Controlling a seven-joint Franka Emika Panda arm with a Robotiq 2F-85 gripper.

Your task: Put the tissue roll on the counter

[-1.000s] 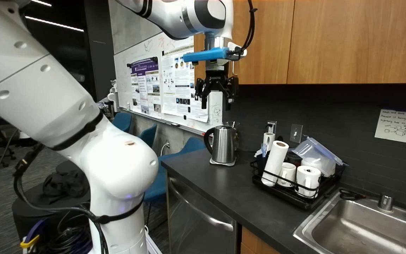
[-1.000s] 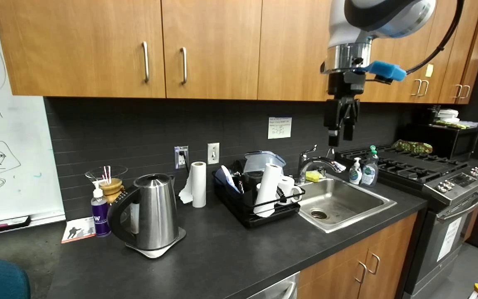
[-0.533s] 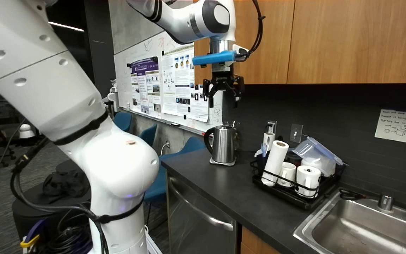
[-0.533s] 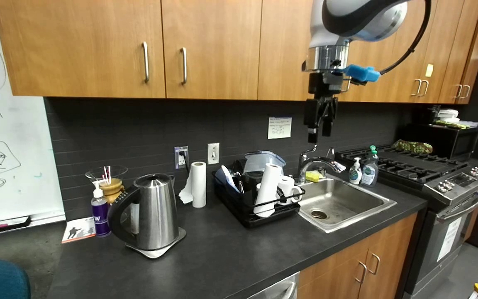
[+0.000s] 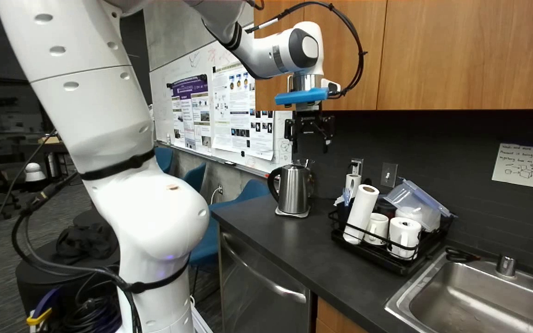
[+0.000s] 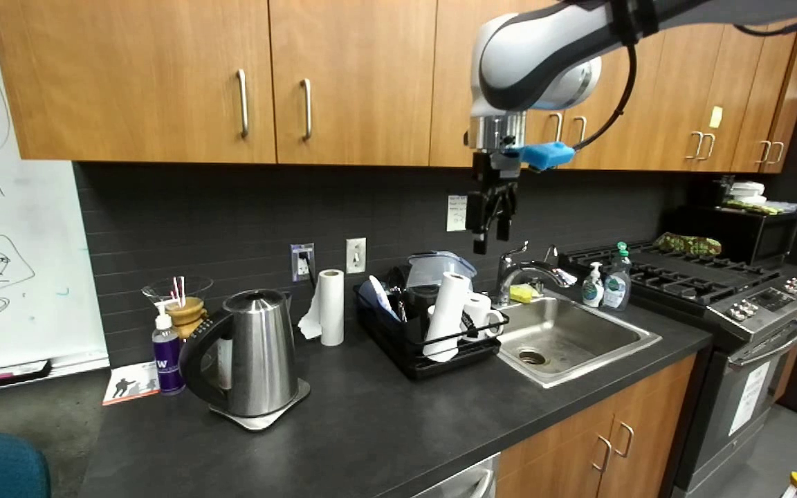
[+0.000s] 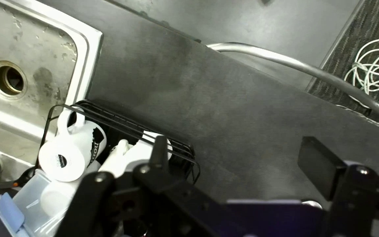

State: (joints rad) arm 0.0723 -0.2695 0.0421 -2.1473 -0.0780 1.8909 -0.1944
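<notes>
One tissue roll [image 5: 361, 213] sits in the black dish rack [image 6: 386, 346], long axis tilted, open core end up, leaning right in both exterior views. A second roll [image 6: 332, 309] stands upright on the counter [image 6: 371, 422], farther left. Above hangs the gripper [image 5: 310, 147], jaws spread wide; in the wrist view a finger [image 7: 159, 154] covers part of the tissue roll. The wall note [image 5: 528, 166] is mostly illegible. Readable: "W" on the purple pump bottle [image 6: 167, 360], apparently "nor" on a white mug [image 7: 79, 143].
</notes>
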